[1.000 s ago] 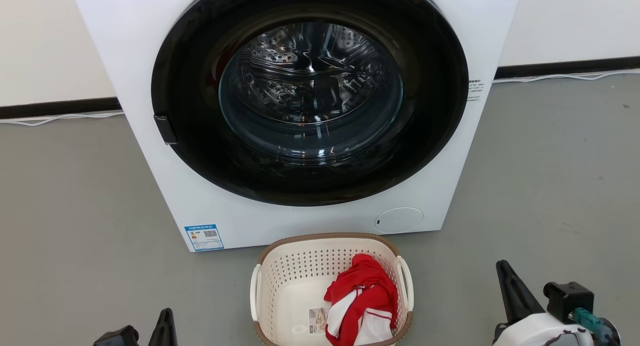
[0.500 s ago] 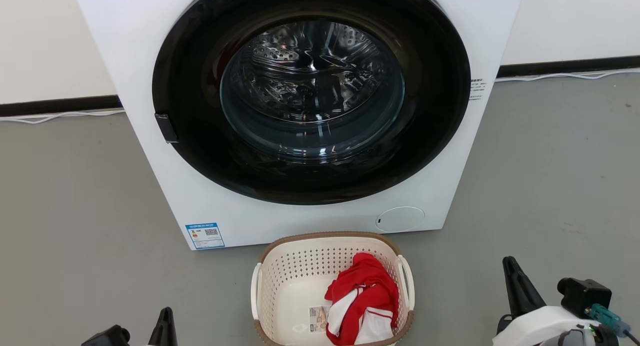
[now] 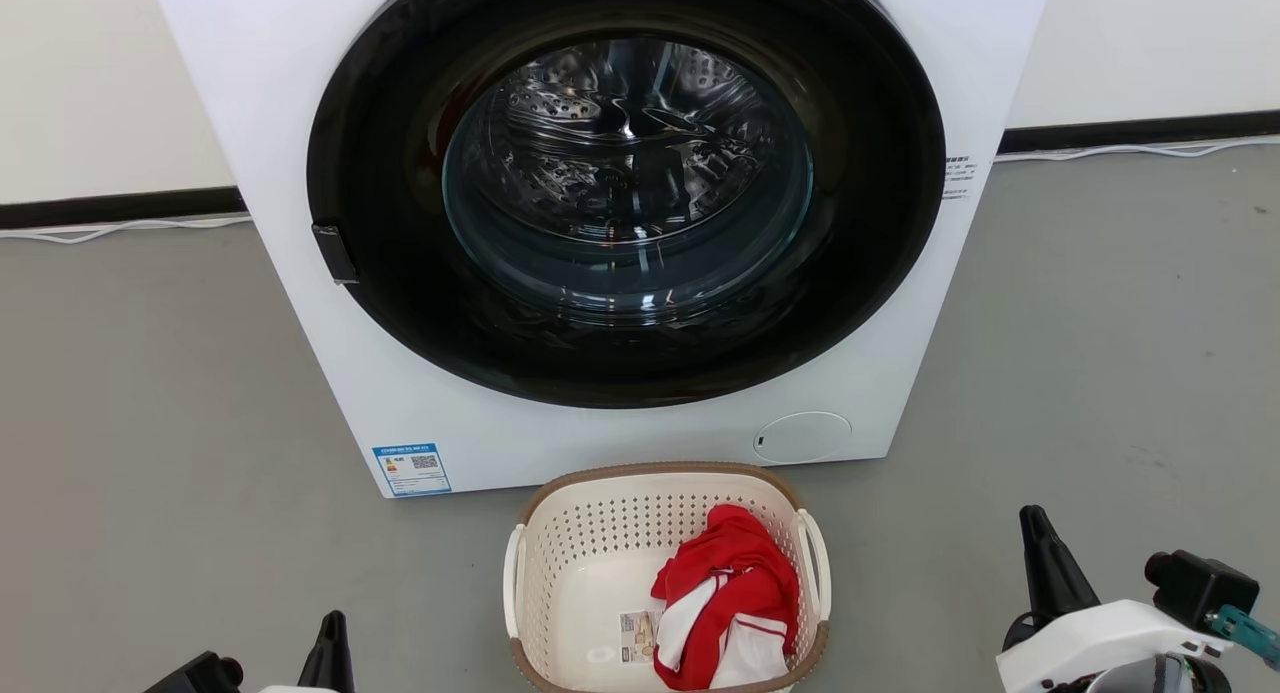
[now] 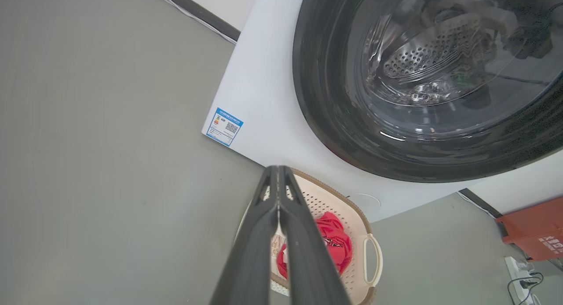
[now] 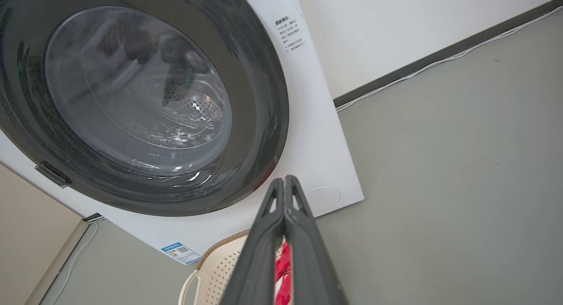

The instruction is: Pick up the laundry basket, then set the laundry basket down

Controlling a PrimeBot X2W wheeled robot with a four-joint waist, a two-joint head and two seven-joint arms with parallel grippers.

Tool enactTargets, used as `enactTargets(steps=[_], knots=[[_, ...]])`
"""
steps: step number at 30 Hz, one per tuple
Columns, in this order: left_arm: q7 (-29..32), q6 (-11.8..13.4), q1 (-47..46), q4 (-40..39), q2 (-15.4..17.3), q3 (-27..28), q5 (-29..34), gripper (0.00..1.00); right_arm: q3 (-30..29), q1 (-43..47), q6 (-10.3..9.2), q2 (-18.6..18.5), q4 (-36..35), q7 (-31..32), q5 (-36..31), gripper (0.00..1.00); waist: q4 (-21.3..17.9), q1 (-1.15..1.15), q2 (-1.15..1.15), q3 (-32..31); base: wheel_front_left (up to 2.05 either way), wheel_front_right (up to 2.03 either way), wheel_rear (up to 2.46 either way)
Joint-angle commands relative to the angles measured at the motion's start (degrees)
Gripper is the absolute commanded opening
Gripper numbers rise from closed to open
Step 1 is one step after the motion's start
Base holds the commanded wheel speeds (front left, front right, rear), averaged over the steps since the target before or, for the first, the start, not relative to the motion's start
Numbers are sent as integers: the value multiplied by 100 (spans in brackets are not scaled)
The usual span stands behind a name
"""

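Floor: grey and smooth. It spread wide on both sides of the machine back to the wall, with bare stretches between the basket and each gripper.
Wall: pale, ending at a dark baseboard with a white cable lying along its foot.
Washing machine: a white front-loader standing out from the wall, its lower front edge meeting the floor just behind the basket.
Door: a round dark ring around glass, shut, with the steel drum showing through.
Laundry basket: on the floor, centred in front of the washer, between the two grippers and apart from both. Its far rim sat right at the machine's foot; I could not tell whether they touched. It was cream-white with perforated walls, rounded corners, a brown woven-look rim and a white loop handle on each side.
Garment: red and white, bunched in the basket's right half.
Right gripper: well right of the basket, fingers pressed together, holding nothing.
Left gripper: left of the basket, clenched on nothing.
Energy sticker: blue-edged, at the washer's lower left corner.
Paper label: on the basket's floor, beside the garment.
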Motion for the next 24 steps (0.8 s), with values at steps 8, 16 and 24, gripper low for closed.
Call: enactTargets(steps=[8, 16, 24], knots=[[125, -108, -338, -238, 21, 117, -519, 0, -36, -170, 13, -3, -274, 142, 619, 0, 11, -1, 0, 10, 0, 0, 0], [273, -187, -385, -315, 11, 164, -1040, 0, -85, -166, 16, 32, -376, 291, 1232, 0, 24, -1, 0, 22, 0, 0, 0], [405, -257, -427, -383, 3, 205, -1501, 0, -130, -164, 19, 63, -466, 424, 1774, 0, 35, -1, 0, 33, 0, 0, 0]])
